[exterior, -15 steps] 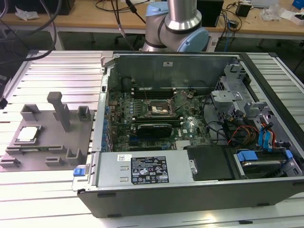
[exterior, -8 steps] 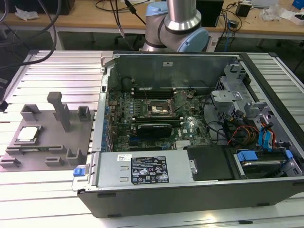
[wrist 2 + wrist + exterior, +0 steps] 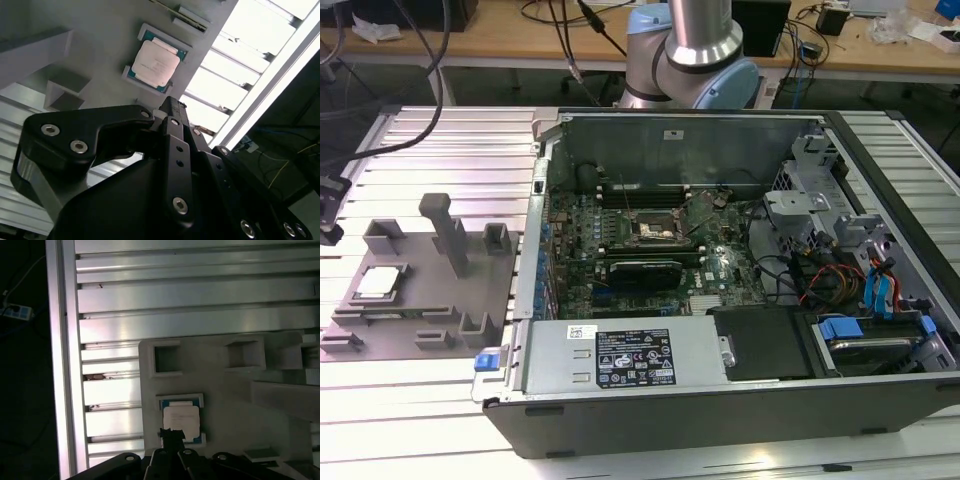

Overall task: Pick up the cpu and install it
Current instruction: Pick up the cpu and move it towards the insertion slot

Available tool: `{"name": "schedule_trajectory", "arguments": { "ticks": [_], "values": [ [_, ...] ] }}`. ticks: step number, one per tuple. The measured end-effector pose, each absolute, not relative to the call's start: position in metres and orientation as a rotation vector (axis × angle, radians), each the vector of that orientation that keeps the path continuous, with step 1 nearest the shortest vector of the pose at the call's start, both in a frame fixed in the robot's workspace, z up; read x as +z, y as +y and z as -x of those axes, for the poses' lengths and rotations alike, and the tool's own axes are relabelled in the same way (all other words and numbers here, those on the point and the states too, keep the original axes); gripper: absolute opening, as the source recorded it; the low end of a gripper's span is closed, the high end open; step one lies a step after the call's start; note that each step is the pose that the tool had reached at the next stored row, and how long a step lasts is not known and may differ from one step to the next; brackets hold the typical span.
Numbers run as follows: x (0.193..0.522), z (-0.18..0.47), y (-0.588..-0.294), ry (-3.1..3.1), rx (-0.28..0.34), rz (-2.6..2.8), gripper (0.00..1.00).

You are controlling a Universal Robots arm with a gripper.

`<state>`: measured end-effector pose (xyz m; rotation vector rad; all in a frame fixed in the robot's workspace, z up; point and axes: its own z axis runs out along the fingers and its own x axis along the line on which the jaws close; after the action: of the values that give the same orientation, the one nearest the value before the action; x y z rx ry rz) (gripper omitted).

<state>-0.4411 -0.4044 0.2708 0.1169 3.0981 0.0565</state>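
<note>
The cpu [image 3: 378, 283] lies flat in a shallow pocket of the grey fixture plate [image 3: 430, 300], at the exterior view's left. Both wrist views show its silvery top with a thin blue-green edge [image 3: 156, 61] [image 3: 181, 419]. My gripper [image 3: 172, 104] hangs above the plate beside the cpu, apart from it. In the first wrist view the gripper [image 3: 171, 433] overlaps the chip's near edge. Its black fingers look pressed together, shut on nothing. The motherboard socket [image 3: 655, 232] sits inside the open computer case [image 3: 720, 420], with its frame raised.
The fixture plate carries upright grey posts [image 3: 445, 232] and small square pockets [image 3: 166, 359] around the cpu. The plate and the case rest on a ribbed aluminium table [image 3: 440, 140]. Cables, a drive cage [image 3: 800, 215] and a power supply [image 3: 620, 355] crowd the case.
</note>
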Motion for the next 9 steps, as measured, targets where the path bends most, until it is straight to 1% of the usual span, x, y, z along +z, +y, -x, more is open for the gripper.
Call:
{"name": "schedule_trajectory", "arguments": {
  "ticks": [9],
  "values": [
    [0.25,0.439,-0.413,3.099,0.057,-0.116,0.11]
  ]
}}
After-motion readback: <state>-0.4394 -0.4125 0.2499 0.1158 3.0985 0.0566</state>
